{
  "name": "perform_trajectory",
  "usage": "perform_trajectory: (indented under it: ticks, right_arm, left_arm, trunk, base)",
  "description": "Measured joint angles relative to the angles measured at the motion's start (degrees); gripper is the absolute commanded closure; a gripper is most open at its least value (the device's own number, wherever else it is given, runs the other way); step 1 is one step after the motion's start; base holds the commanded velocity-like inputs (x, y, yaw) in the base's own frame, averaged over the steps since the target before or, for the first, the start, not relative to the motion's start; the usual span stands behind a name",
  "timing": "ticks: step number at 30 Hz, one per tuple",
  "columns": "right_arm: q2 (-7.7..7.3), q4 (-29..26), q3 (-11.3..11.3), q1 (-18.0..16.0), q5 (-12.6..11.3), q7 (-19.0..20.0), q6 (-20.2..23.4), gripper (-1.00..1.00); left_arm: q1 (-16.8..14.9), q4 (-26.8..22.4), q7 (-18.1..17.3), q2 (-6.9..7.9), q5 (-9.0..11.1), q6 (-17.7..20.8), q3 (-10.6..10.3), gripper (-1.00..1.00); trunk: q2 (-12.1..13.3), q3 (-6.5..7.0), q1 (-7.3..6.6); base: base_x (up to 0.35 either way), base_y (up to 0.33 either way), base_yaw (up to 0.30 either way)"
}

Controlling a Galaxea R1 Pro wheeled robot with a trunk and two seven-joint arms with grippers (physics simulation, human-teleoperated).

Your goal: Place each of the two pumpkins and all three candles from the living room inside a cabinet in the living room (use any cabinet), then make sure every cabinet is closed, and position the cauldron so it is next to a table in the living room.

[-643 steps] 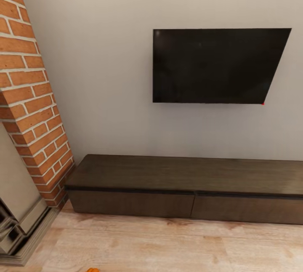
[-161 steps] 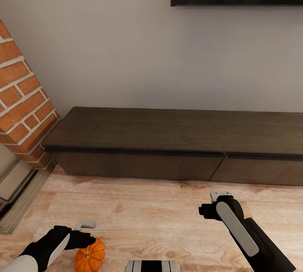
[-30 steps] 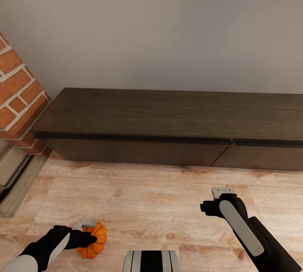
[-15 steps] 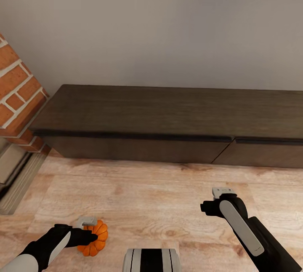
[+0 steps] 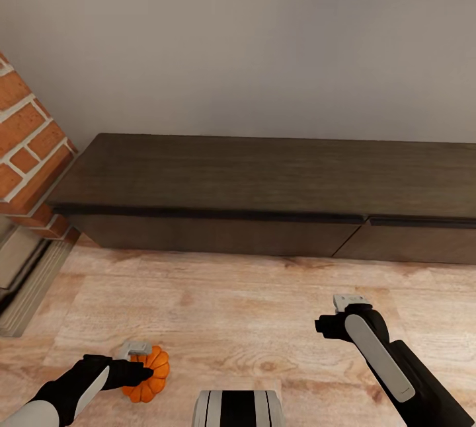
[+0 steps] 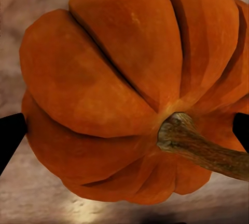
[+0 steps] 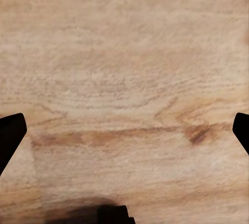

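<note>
wooden floor (image 5: 264,321): left gripper (image 5: 140,362) wide around pumpkin (image 5: 151,379); right gripper (image 5: 348,299) wide.

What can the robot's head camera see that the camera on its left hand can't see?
The head view takes in the long dark cabinet, its drawer fronts shut, the brick column, the grey wall and the right gripper over bare floor. The left wrist view gives the close-up: the pumpkin's ribs and its brown stem. Both show the orange pumpkin at the left gripper on the wooden floor.
</note>
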Motion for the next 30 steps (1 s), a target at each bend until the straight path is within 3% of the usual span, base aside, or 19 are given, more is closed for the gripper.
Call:
perform_trajectory:
  ticks: [21,24,25,30]
  right_arm:
    - [0.0,0.0,0.02,0.0,-0.05,0.0,0.0,-1.0]
    - [0.0,0.0,0.01,0.0,-0.03,0.0,0.01,-1.0]
    - [0.0,0.02,0.03,0.01,-0.03,0.0,0.0,-1.0]
    - [0.05,0.08,0.07,0.07,0.03,0.0,0.01,-1.0]
  left_arm:
    - [0.01,0.01,-0.1,0.02,-0.04,0.03,0.21,1.0]
    - [0.04,0.05,0.33,-0.03,-0.12,0.05,0.3,1.0]
    - [0.0,-0.05,1.21,-0.01,-1.61,-0.15,0.75,1.0]
    - [0.02,-0.34,1.0,-0.02,-1.25,0.0,0.54,1.0]
  trunk:
    - [0.0,0.0,0.02]
    - [0.04,0.65,0.35]
    - [0.05,0.88,0.34]
    - [0.12,1.99,0.21]
  base:
    - [0.0,0.0,0.0]
    - [0.0,0.0,0.0]
    - [0.0,0.0,0.0]
    - [0.0,0.0,0.0]
